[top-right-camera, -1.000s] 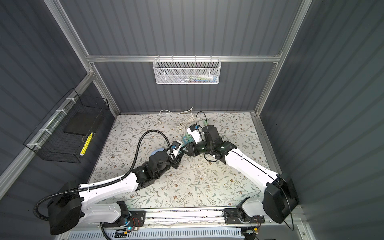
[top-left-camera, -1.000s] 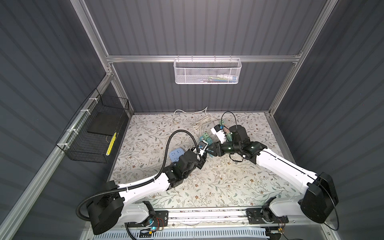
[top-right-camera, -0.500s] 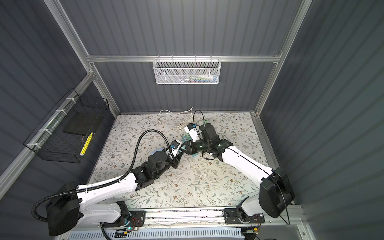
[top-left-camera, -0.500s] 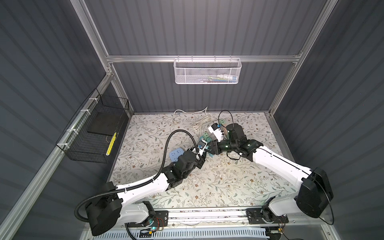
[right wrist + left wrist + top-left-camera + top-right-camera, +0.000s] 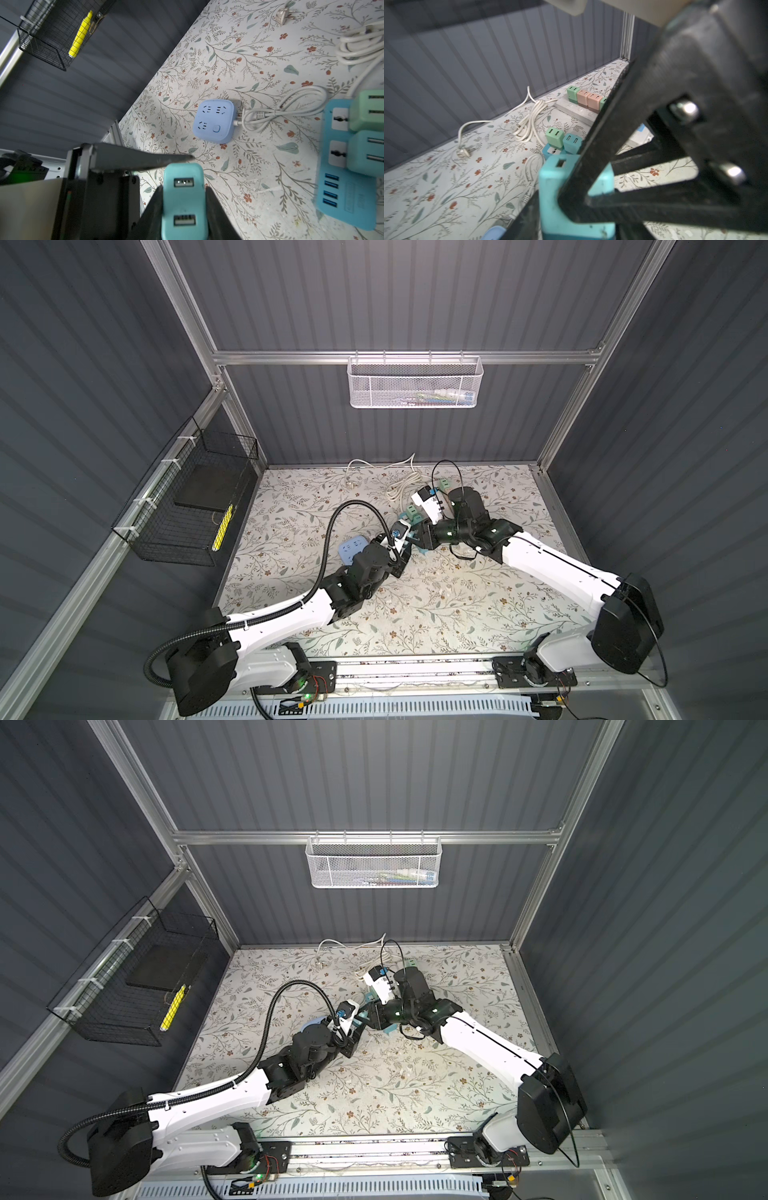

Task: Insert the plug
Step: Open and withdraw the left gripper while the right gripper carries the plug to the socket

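A teal two-port USB plug (image 5: 184, 199) hangs high above the mat between both arms, and my right gripper (image 5: 184, 187) is shut on its sides. My left gripper (image 5: 571, 207) stands open around the same plug (image 5: 556, 199); one of its fingers (image 5: 124, 158) lies along the plug's end and the other is hidden behind the right gripper. In both top views the two grippers (image 5: 405, 547) (image 5: 415, 537) meet at mid-table. A teal power strip (image 5: 342, 187) lies close by with a green and a teal charger plugged in and two white sockets free.
A light blue cube socket (image 5: 214, 121) (image 5: 351, 549) with its coiled white cable lies left of the grippers. At the back lies a white power strip (image 5: 577, 110) carrying green and pink chargers, with a bundled white cable (image 5: 399, 485). A black wire basket (image 5: 187, 506) hangs on the left wall.
The right gripper has moved in onto the plug and shut on it. The left gripper, which held the plug, has loosened its jaws.
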Action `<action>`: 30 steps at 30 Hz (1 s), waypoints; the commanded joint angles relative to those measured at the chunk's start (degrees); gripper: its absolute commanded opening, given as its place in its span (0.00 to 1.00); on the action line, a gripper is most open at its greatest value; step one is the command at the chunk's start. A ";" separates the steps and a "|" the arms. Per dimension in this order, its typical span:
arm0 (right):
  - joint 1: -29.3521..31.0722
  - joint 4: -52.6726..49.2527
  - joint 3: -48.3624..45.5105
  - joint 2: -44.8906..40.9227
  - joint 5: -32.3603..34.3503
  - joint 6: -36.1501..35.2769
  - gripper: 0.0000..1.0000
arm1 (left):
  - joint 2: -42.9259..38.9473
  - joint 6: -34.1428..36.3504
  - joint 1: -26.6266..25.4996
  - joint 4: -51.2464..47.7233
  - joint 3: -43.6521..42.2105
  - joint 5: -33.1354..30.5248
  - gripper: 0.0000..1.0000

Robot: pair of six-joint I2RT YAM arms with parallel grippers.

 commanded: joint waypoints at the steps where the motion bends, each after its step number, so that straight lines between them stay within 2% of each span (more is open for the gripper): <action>1: 1.78 0.23 1.95 -0.12 5.76 -1.65 0.28 | -4.20 -3.98 -0.22 0.09 -0.69 -8.50 0.78; 4: 4.21 1.70 1.80 0.01 13.37 -3.45 0.28 | -10.74 -9.67 -0.22 -6.40 0.04 -17.18 0.80; 8: 6.64 5.05 2.04 2.42 19.56 -3.56 0.28 | -19.54 -22.12 0.19 -14.16 -2.53 -28.23 0.88; 10: 7.86 6.52 2.68 4.49 22.30 -3.69 0.28 | -19.39 -27.79 2.77 -24.08 0.10 -28.24 0.91; 13: 9.58 9.61 3.35 8.06 25.63 -3.34 0.28 | -17.52 -34.52 11.89 -34.83 3.06 -18.78 0.92; 19: 12.31 15.09 6.24 16.05 32.06 -1.63 0.27 | -15.17 -40.93 38.88 -36.02 1.77 13.04 0.90; 21: 13.29 16.35 7.52 18.77 34.28 -1.40 0.27 | -12.67 -43.30 46.07 -34.58 1.06 22.50 0.90; 24: 14.42 18.16 9.42 22.85 37.17 -1.19 0.27 | -8.26 -49.54 50.74 -29.93 -1.99 30.34 0.87; 26: 14.91 18.37 11.32 25.55 38.52 -1.19 0.27 | -6.23 -53.57 51.53 -27.79 -3.99 31.56 0.88; 30: 15.29 18.74 14.51 29.65 39.22 -0.04 0.27 | -3.53 -57.23 52.55 -27.07 -5.76 32.18 0.91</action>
